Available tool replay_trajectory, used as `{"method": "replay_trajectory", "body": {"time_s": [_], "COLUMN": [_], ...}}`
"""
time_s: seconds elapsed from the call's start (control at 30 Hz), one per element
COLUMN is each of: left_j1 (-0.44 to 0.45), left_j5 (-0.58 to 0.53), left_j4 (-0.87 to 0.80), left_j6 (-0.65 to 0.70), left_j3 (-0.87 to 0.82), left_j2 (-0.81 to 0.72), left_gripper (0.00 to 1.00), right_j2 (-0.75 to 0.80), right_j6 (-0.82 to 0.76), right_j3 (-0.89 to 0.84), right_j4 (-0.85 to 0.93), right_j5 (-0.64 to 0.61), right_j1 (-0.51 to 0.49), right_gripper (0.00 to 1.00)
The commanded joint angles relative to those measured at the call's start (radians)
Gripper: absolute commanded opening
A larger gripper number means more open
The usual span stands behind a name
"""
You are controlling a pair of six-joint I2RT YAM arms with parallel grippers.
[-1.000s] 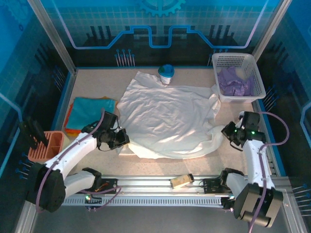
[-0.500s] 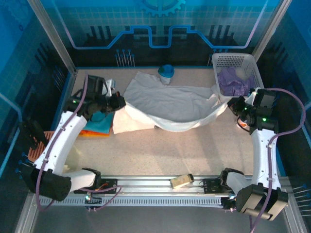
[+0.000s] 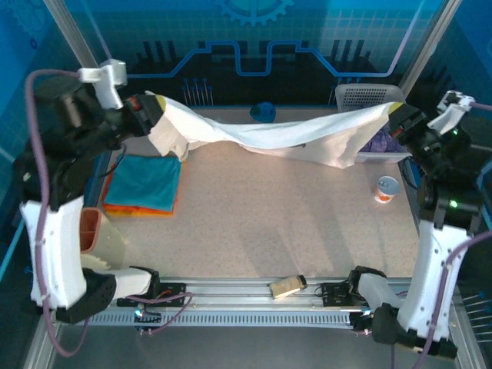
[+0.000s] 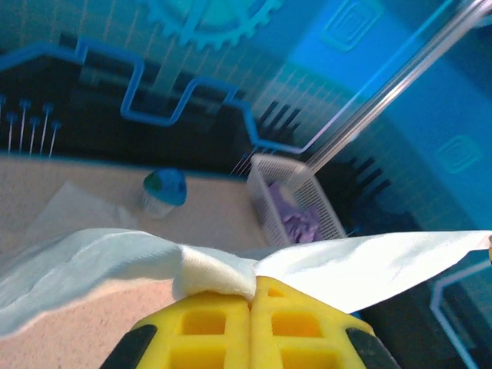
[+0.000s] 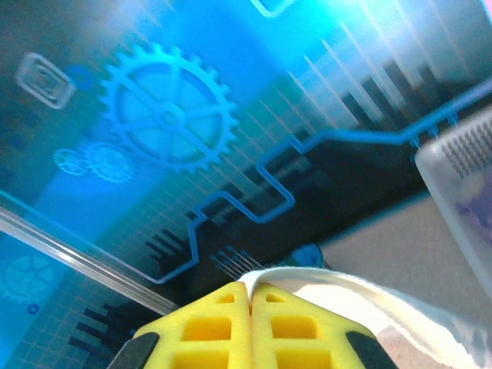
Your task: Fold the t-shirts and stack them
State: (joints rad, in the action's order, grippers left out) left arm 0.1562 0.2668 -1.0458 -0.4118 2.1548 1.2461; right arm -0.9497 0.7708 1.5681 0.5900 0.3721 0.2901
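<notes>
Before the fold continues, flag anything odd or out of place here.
A small cup sits alone on the table, right side, where the white shirt may come down. The shirt, pinched by the left gripper and right gripper, sags unevenly, one flap drooping near the basket.

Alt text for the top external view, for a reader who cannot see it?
The left hand and right hand each pinch an end of a white cloth t-shirt, holding it stretched and sagging over the table. A folded teal t-shirt lies on an orange one at left; a white plastic lattice basket stands far right.
</notes>
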Motion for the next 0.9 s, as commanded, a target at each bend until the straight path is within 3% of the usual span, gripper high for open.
{"method": "replay_trajectory", "body": {"time_s": [0.0,0.23,0.5,0.73,0.87], "left_j1": [-0.006,-0.006,-0.006,-0.010,-0.070], "left_j5": [0.045,0.108,0.101,-0.041,0.007], "left_j4": [-0.021,-0.041,0.053,0.198,0.378], "left_j6": [0.023,-0.021,-0.024,0.068,0.017], "left_j3": [0.077,0.295,0.190,-0.141,-0.378], "left_j2": [-0.093,-0.096,-0.102,-0.054,0.002], "left_gripper": [0.00,0.00,0.00,0.00,0.00], "right_j2": [0.060,0.096,0.104,0.040,0.016], "right_j6": [-0.049,-0.108,-0.120,-0.084,-0.068], "right_j3": [0.106,0.339,0.360,0.058,-0.236], "right_j4": [0.073,0.221,0.269,0.258,0.132], "right_j5": [-0.048,-0.156,-0.204,-0.100,-0.066], "right_j1": [0.010,0.004,-0.044,-0.043,-0.050], "right_gripper": [0.00,0.00,0.00,0.00,0.00]}}
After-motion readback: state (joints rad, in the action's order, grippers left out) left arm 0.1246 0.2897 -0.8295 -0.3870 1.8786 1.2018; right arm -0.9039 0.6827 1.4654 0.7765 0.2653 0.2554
